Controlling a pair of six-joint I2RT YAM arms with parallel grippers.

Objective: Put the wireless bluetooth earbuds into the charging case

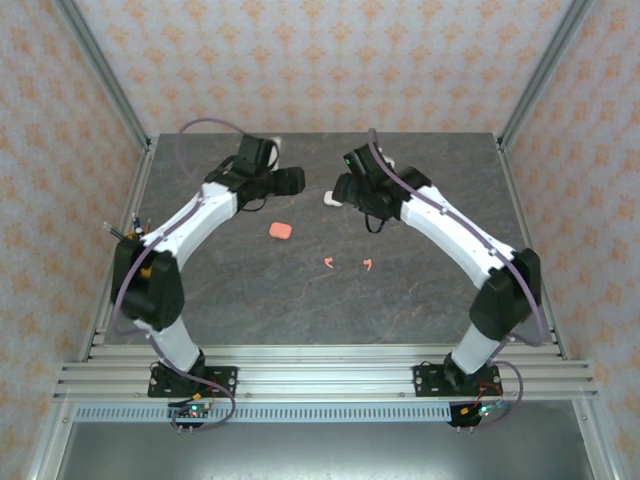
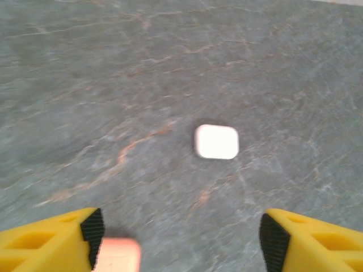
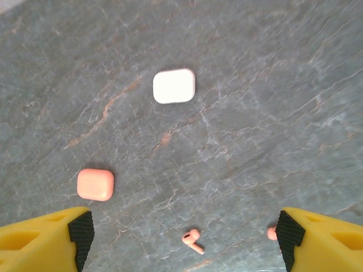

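My left arm (image 1: 195,222) goes up from its base (image 1: 192,380) at the near left, bends at the elbow and reaches to the far side, toward the middle. My right arm (image 1: 455,228) does the same from the near right, as in a mirror. The two wrists are near each other at the far middle, and they do not touch. My left gripper (image 1: 288,181) points to the right and my right gripper (image 1: 345,188) points to the left. On both, the yellow fingers (image 2: 51,241) with black pads (image 3: 81,229) are spread wide apart.
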